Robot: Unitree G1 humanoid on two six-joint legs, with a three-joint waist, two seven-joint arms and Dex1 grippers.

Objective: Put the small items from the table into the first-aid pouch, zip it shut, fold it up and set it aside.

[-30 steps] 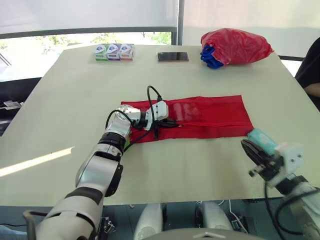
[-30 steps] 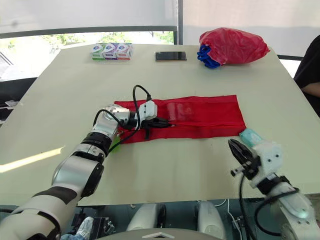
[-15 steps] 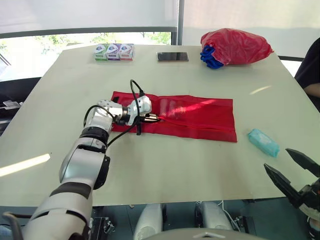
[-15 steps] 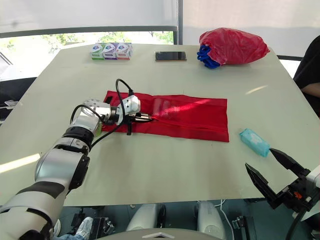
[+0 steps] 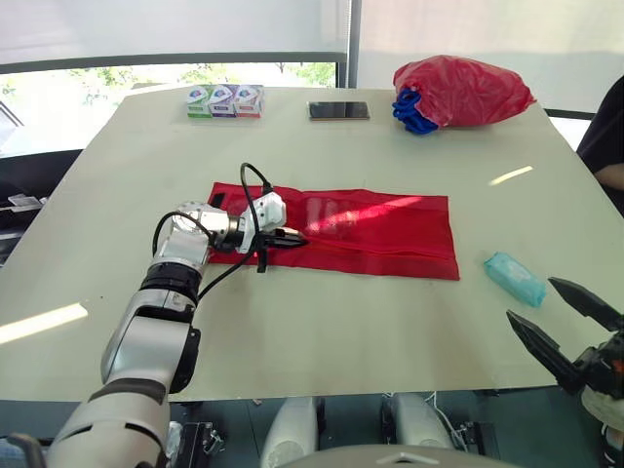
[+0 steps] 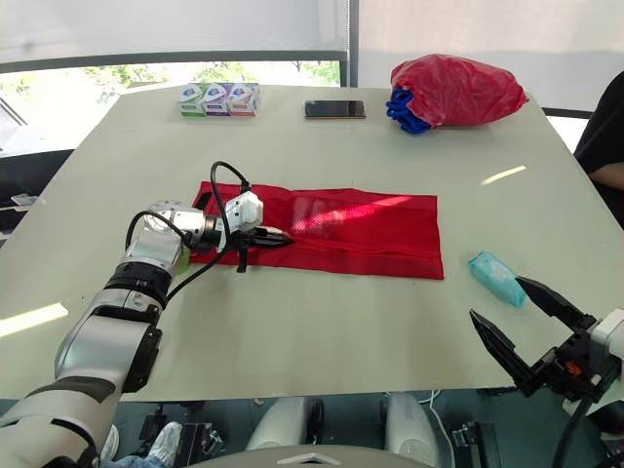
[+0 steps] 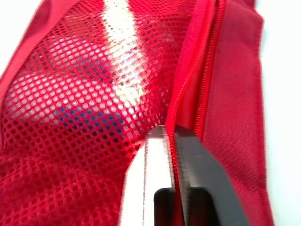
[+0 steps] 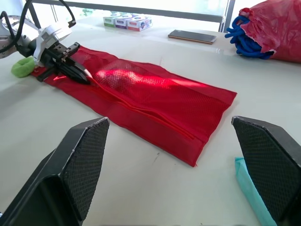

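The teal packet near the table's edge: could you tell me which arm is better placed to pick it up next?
Right, I'd say. The right hand hovers open just beside the teal packet, while the left hand is far across the table, shut on the red pouch at its zipper.

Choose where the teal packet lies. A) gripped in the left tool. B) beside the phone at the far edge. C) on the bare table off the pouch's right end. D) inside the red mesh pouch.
C: the teal packet lies on the table just past the right end of the red pouch, apart from it.
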